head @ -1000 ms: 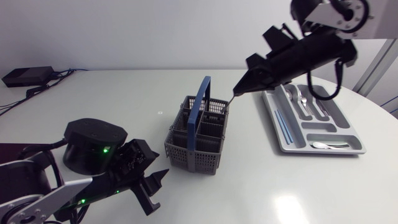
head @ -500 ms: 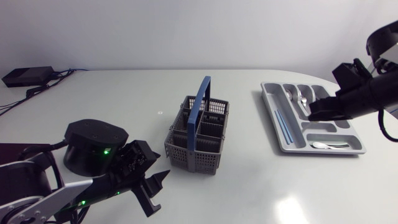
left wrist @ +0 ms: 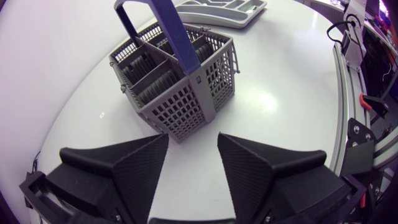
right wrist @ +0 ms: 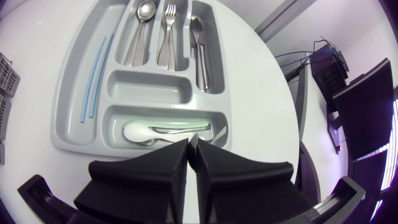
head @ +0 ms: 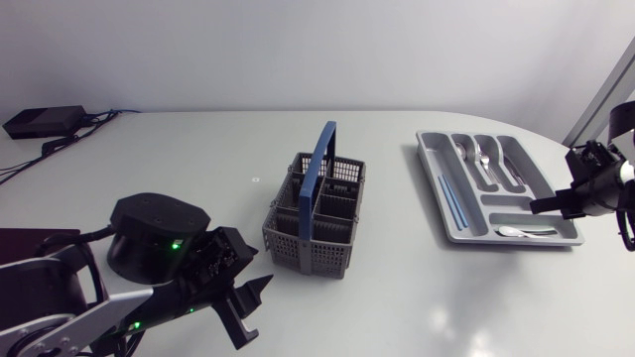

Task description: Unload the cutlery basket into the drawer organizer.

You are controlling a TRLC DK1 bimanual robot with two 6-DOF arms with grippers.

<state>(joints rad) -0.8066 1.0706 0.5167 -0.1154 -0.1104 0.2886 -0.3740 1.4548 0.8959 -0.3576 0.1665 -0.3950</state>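
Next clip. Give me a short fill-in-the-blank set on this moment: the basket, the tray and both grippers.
1. The handle of the basket is ___.
2. The left gripper faces the basket with its fingers ___.
3. In the tray, the fork lies between the spoon and the ___.
4. The right gripper is ___, with a thin piece of cutlery between its fingers.

Missing words: blue; open; knife; shut.
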